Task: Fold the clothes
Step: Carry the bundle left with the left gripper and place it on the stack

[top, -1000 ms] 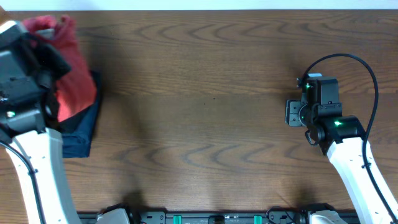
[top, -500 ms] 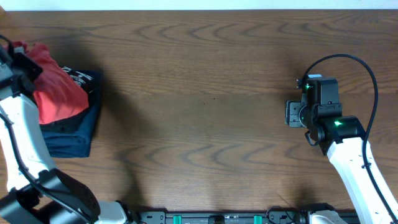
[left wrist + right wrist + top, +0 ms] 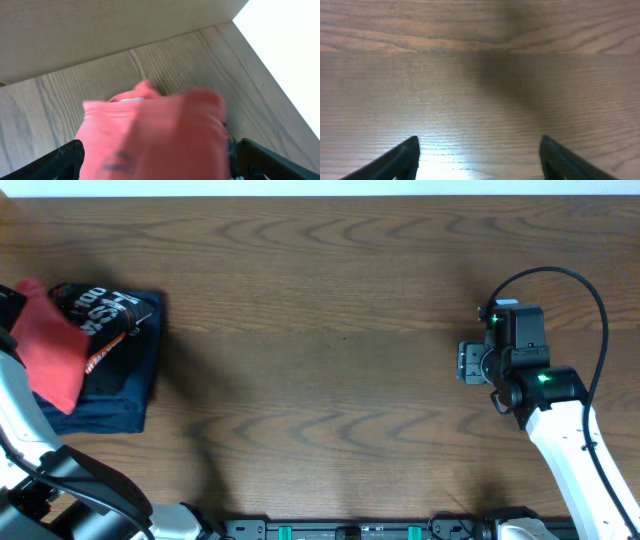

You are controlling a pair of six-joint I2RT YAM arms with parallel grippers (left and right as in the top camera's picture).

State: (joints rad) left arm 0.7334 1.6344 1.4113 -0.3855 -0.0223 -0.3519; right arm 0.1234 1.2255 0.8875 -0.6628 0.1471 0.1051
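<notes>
overhead: wood-grain table point(image 3: 330, 330), red shirt point(image 3: 50, 360) far left.

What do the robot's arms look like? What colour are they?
The left arm and right arm are smooth white tubes with black joints. The right arm has little green lights near its wrist and a thin black cable looping over it. The fingers are black and pointed.

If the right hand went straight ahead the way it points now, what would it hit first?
Probably the table: the right hand is open, and its wrist view shows only wood grain ahead. How far off the wood is, I cannot tell.
</notes>
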